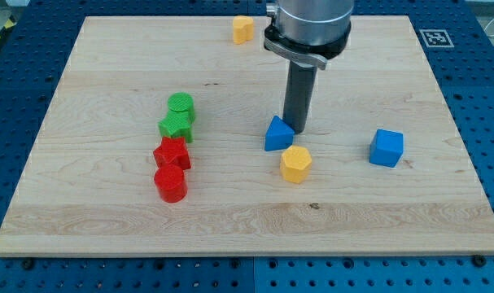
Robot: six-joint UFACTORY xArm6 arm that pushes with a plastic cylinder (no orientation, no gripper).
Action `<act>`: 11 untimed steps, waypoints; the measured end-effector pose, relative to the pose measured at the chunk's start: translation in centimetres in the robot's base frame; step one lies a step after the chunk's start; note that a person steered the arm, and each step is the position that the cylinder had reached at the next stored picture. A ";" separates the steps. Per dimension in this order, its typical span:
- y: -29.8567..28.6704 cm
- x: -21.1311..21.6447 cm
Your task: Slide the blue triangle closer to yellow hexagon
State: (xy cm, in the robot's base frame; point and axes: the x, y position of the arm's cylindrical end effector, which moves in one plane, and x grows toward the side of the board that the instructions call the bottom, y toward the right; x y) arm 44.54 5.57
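My tip (298, 130) is pressing against the top-right side of the blue triangle (277, 134), which is sitting near the middle of the bench (108, 220). The yellow hexagon (295, 163) is lying just beside the triangle, toward the bench's bottom edge, with nothing standing between them. A blue cube (386, 147) is resting well apart toward the right edge. Another yellow block (243, 28) is sitting at the top edge. Two green blocks (178, 117) and two red blocks (171, 169) are clustering toward the left edge. There are no fingers on this rod, so they are neither apart nor together.
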 end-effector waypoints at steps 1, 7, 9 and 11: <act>-2.2 -2.1; -3.8 -4.2; -4.3 -2.5; -4.3 -1.0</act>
State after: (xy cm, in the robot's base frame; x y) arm 43.53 1.25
